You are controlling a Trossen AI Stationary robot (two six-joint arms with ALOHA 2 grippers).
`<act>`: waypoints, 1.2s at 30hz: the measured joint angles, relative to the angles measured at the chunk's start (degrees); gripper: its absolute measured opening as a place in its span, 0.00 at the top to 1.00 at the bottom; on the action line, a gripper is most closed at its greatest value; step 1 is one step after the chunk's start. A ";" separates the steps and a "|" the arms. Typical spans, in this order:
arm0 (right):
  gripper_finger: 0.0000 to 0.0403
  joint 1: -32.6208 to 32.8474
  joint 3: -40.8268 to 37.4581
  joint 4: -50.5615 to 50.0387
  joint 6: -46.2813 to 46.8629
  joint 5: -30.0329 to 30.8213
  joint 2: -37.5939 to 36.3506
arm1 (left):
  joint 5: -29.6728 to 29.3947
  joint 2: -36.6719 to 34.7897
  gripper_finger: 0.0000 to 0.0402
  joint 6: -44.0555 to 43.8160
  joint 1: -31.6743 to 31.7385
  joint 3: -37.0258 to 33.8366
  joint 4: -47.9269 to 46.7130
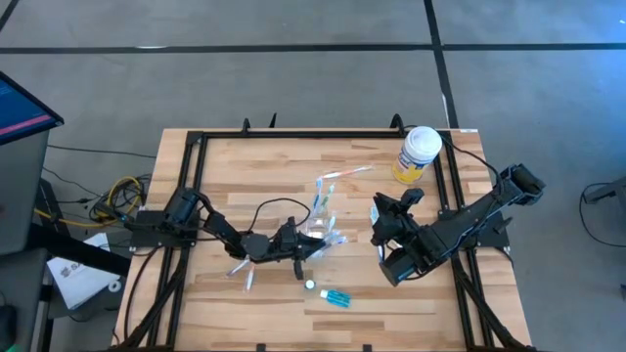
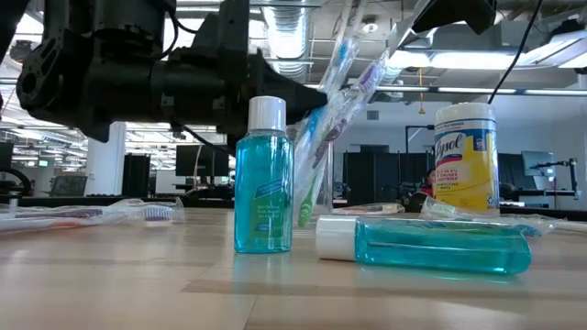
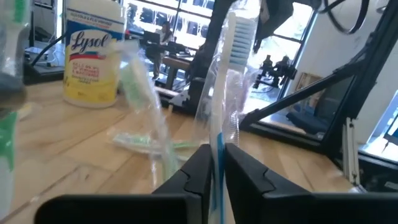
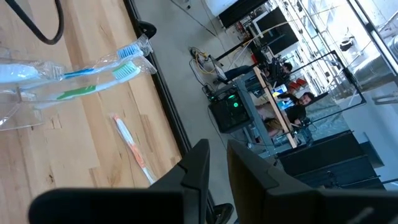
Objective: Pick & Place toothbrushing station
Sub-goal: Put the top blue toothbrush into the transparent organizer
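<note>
From above, you have the left pincer [image 1: 311,242] low over the middle of the wooden surface [image 1: 264,171], right at the clear tumbler [image 1: 324,227] with toothbrushes [image 1: 321,203] standing in it. More wrapped brushes lie around it, and one orange-handled brush [image 1: 350,173] lies well apart towards the yellow container [image 1: 418,154]. A fallen blue tube [image 1: 335,298] lies near the front edge, an upright one [image 1: 309,286] just beside it. Your right pincer [image 1: 383,215] waits to the right of the tumbler.

From surface level, you see the upright blue tube [image 2: 263,178] with its white cap and the fallen tube [image 2: 427,245] beside it; brushes [image 2: 332,101] lean in the tumbler behind.

In the left wrist view, your pincer [image 3: 216,163] is pinching a blue-handled toothbrush [image 3: 227,68], bristles up, probably still in its clear wrapper.

In the right wrist view, the pincer [image 4: 215,163] is nearly pressed together on nothing; wrapped brushes [image 4: 87,81] and the orange-handled one [image 4: 129,145] lie beyond.
</note>
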 joint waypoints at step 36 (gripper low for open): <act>0.88 0.00 0.00 0.20 -0.01 0.00 0.00 | -0.18 0.05 0.85 -2.94 0.13 -0.60 -3.75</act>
